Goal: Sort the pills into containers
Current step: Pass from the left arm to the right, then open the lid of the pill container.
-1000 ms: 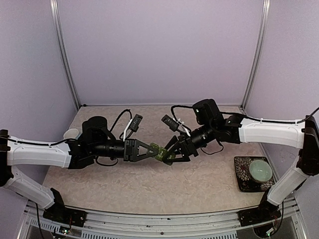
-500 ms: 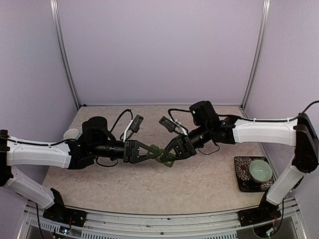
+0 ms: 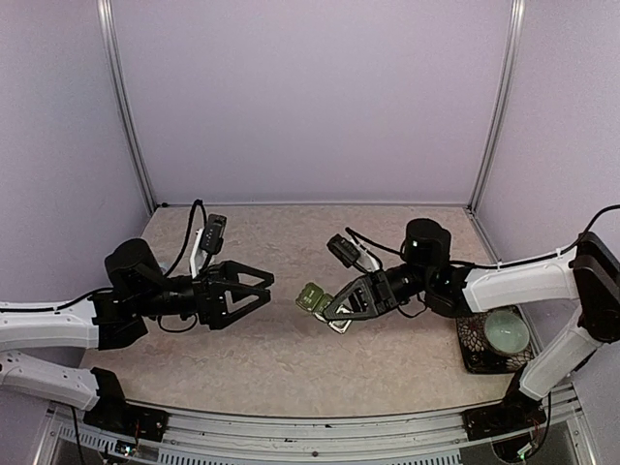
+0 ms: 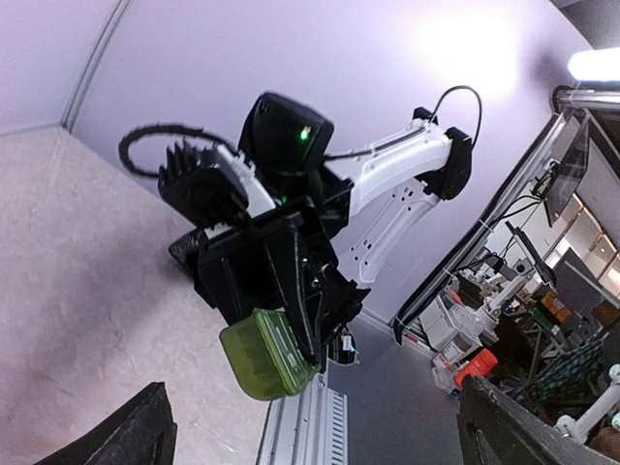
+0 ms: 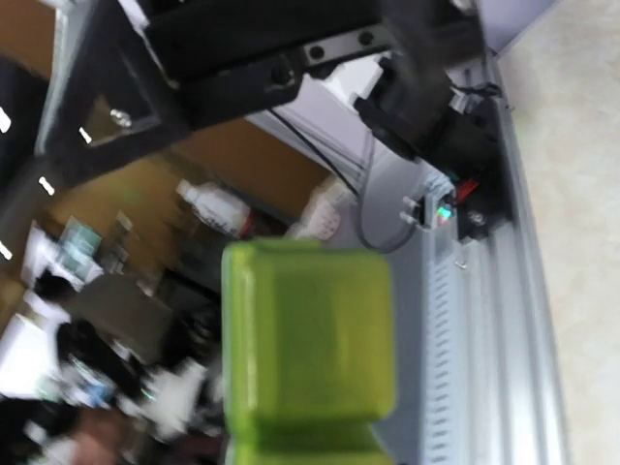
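Your pill-box strip (image 3: 311, 296) is near the middle of the table (image 3: 291, 363), clamped at one end by the right gripper (image 3: 325, 308). Its fingers are pressed against the box, and the rest of the strip sticks out past the fingertips towards the left arm. In the left wrist view the strip (image 4: 265, 353) is translucent green with rounded corners, and it looks to be raised off the tabletop. The compartment facing you there has its lid down. You cannot tell from any view whether there are pills inside. In the right wrist view the strip (image 5: 308, 338) fills the centre as a blurred yellow-green block. It is too soft to read any marking on the lid.

The left gripper (image 3: 265, 290) faces the strip from the left with its fingers spread wide apart and nothing between them. A clear gap of bare table separates it from the box. Its two dark fingertips (image 4: 143, 429) sit at the bottom corners of its own camera view, on either side of the right arm's wrist.

Off to the right, beside the right arm's forearm, a pale green bowl (image 3: 507, 329) sits on a dark patterned square tray (image 3: 474, 355), well apart from the strip. A metal rail (image 3: 320, 427) runs along the near edge of the table, and black cables (image 3: 190, 232) loop over both wrists.
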